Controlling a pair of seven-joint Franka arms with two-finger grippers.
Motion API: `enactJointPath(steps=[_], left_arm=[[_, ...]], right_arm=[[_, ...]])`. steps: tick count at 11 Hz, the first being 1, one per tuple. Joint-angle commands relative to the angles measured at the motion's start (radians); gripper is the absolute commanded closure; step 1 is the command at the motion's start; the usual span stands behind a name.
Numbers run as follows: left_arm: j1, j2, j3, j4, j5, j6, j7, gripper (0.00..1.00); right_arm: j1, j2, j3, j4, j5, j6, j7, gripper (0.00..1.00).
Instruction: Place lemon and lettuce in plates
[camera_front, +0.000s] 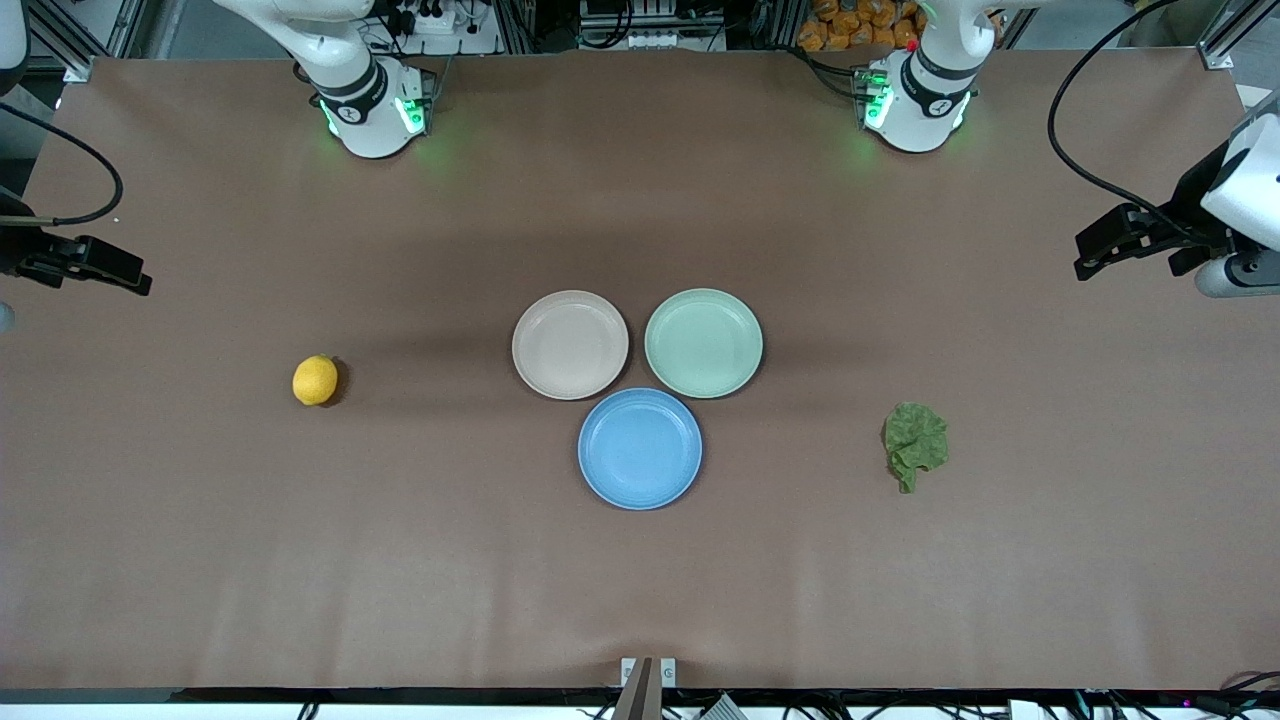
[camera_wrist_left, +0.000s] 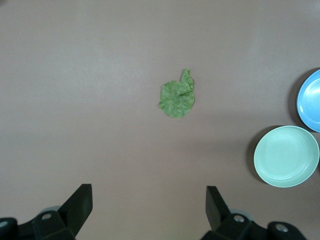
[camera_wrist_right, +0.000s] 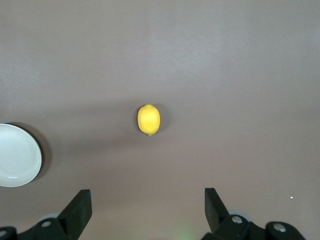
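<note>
The lemon (camera_front: 315, 380) lies on the table toward the right arm's end; it also shows in the right wrist view (camera_wrist_right: 149, 119). The lettuce (camera_front: 915, 442) lies flat toward the left arm's end and shows in the left wrist view (camera_wrist_left: 177, 96). The beige-pink plate (camera_front: 570, 345) and the mint green plate (camera_front: 703, 343) sit side by side mid-table, both empty. My right gripper (camera_front: 115, 270) hangs open and empty high over the table's end (camera_wrist_right: 148, 202). My left gripper (camera_front: 1100, 250) hangs open and empty high over the other end (camera_wrist_left: 149, 200).
An empty blue plate (camera_front: 640, 449) sits nearer the front camera, touching both other plates; its edge shows in the left wrist view (camera_wrist_left: 311, 100). The mint plate (camera_wrist_left: 286, 156) and the beige-pink plate (camera_wrist_right: 17, 155) also show in the wrist views. Brown table cover all around.
</note>
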Motion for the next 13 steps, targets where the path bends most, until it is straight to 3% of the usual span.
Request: enactJointPath(steps=[1, 7, 13], left_arm=[[0.005, -0.013, 0.001, 0.002, -0.009, -0.008, 0.023, 0.00], [0.005, 0.010, 0.003, -0.016, -0.017, -0.006, 0.028, 0.00], [-0.002, 0.199, 0.000, -0.097, -0.011, 0.188, 0.072, 0.00]], right_arm=[[-0.014, -0.008, 0.008, -0.006, 0.000, -0.005, 0.001, 0.00], [-0.017, -0.008, 0.008, -0.008, 0.002, -0.010, 0.001, 0.00], [-0.014, -0.008, 0.008, -0.015, 0.002, -0.025, 0.001, 0.00]])
